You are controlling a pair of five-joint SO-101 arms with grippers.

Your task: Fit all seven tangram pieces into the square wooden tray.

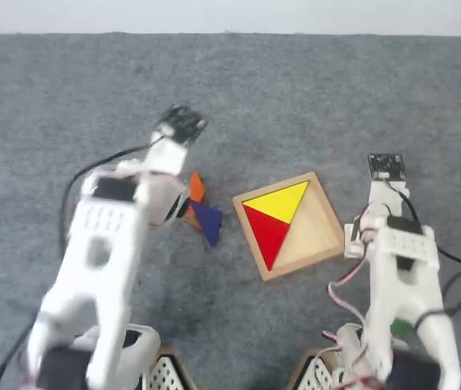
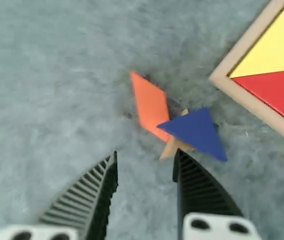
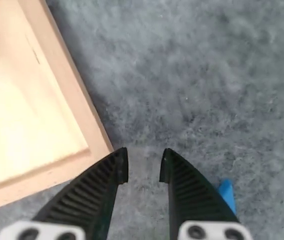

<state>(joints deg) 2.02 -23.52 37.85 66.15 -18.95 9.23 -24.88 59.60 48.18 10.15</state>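
While two pieces already sat in the wooden tray, the yellow triangle and the red triangle filling its half toward the left arm, the rest of the tray floor was bare. Tray lay mid-table, turned slightly askew to the table's near edge.

Loose cluster on the grey table just off the tray's left side: orange parallelogram, dark blue triangle, and a tan piece partly under the blue one. Orange and blue touched at a corner.

Left gripper hung above the table, moderately parted, holding nothing. The cluster lay just ahead of its tips, offset toward the tray-side finger. The orange piece's long axis ran roughly along the gripper's line of reach, slightly skewed, so the short width faced the fingers.

Right gripper was narrowly parted, empty, beside the tray's corner on the side away from the cluster. A bright blue scrap showed by one finger; too little visible to name.

Judgement: the left arm was much the nearer to the cluster, and the overlap of blue on tan would likely complicate a clean pick.
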